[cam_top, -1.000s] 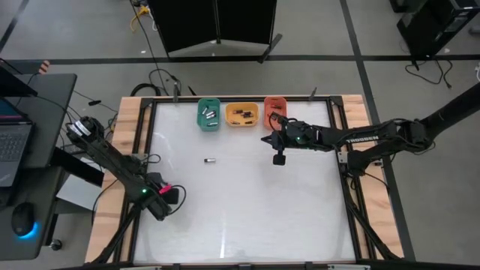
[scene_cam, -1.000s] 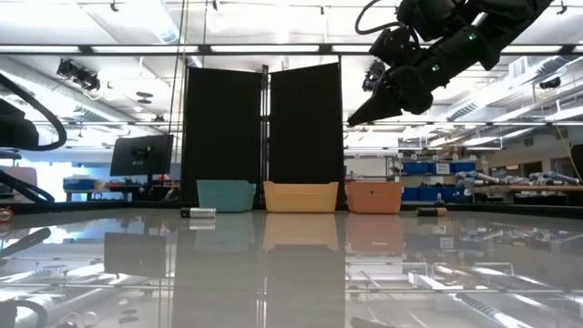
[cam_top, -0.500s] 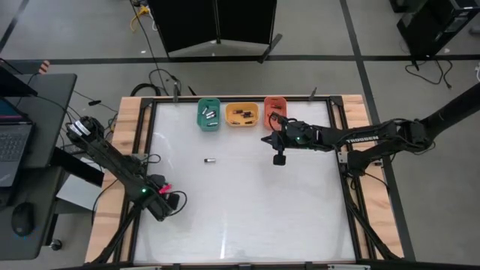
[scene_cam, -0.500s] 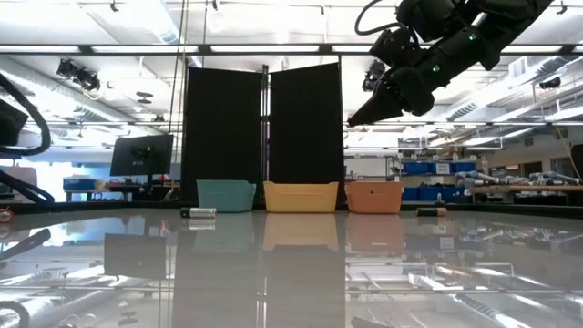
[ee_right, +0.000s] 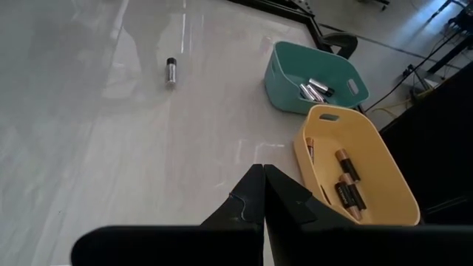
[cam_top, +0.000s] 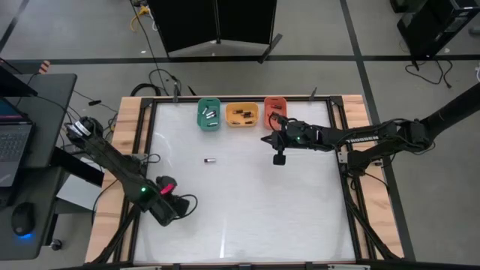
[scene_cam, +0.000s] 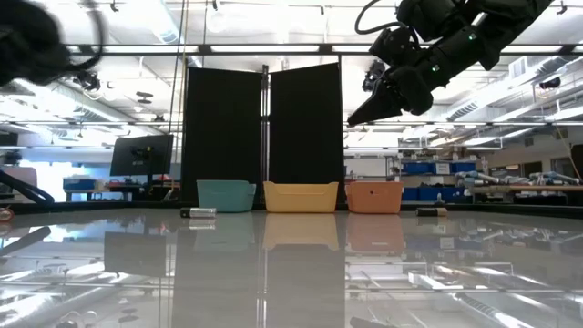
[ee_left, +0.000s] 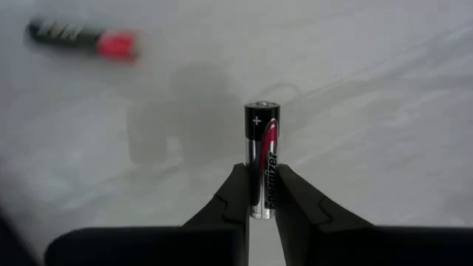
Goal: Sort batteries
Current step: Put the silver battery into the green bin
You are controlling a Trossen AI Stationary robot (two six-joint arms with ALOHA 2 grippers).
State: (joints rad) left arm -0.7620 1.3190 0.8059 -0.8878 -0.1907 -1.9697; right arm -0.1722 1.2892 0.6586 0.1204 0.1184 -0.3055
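Three trays in a row at the desk [cam_top: 247, 210] far edge.
Left tray [cam_top: 208, 115], middle tray [cam_top: 241, 115], right tray [cam_top: 275, 107], batteries in left and middle. One battery [cam_top: 211, 160] loose near the left tray. Left end effector [cam_top: 182, 204] near-left; right end effector [cam_top: 265, 139] near the right tray.

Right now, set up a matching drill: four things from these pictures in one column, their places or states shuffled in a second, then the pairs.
Things:
1. left gripper
2. right gripper
3. green tray
4. yellow tray

Places or states:
A. holds silvery batteries
B. shut and empty, raised near the trays
C. holds dark batteries with copper ends
D. clamped on a black, silver and red battery

Pairs: 1-D, 2-B, 3-A, 4-C
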